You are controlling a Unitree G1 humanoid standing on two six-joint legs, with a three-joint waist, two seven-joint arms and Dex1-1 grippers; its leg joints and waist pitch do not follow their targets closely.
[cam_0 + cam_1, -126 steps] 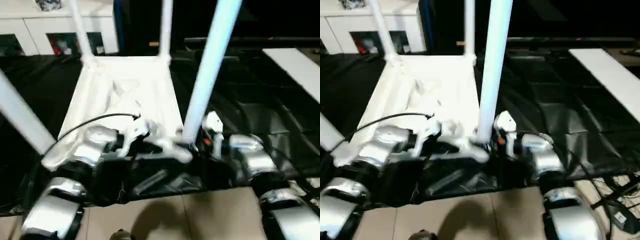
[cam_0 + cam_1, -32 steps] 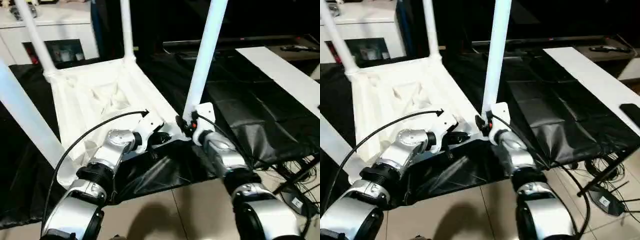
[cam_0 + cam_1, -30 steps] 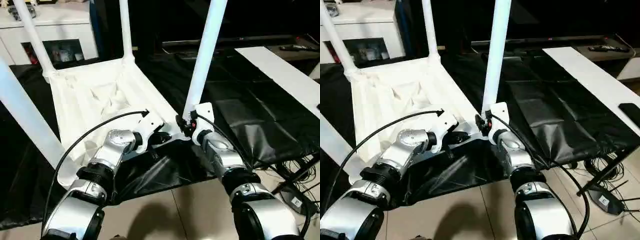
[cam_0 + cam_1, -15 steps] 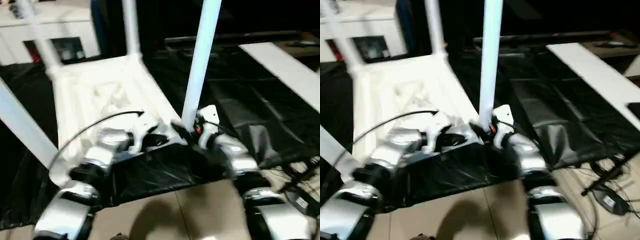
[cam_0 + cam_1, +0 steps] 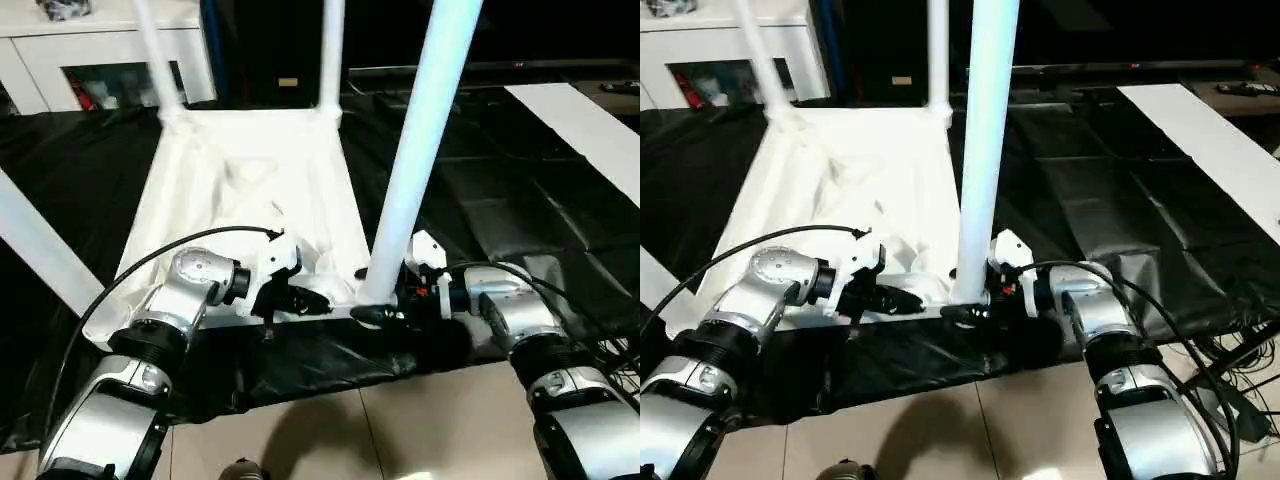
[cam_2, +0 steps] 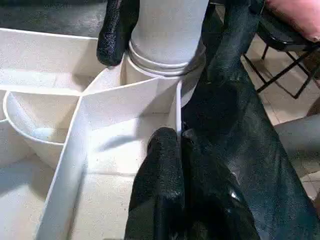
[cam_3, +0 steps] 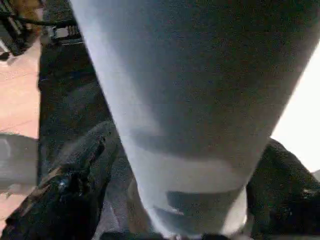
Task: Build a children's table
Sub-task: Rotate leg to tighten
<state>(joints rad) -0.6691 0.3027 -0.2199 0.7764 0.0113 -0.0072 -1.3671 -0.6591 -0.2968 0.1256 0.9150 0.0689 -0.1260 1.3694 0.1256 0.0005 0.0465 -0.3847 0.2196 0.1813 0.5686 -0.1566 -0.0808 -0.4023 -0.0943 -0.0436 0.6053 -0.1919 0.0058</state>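
The children's table (image 5: 250,190) lies upside down on a black sheet, its ribbed underside facing up. All of its white legs stand in the corner sockets. My left gripper (image 5: 308,300) is shut on a thin rib (image 6: 177,107) at the near edge, close to the near right socket. My right gripper (image 5: 380,308) is open at the base of the near right leg (image 5: 420,140), with one black finger (image 7: 75,185) on each side of the tube. The left wrist view also shows that leg (image 6: 167,25) seated in its socket, with a right fingertip (image 6: 116,30) beside it.
The black sheet (image 5: 520,200) covers the low surface, and tiled floor (image 5: 330,430) starts just in front of it. A white glass-door cabinet (image 5: 110,50) stands at the back left. A white panel (image 5: 590,120) lies at the right. Cables (image 5: 1240,390) trail on the floor at the right.
The whole view has shifted and tilted, so the camera moved. My right gripper's fingers have spread apart around the leg's base. My left gripper stays shut on the rib.
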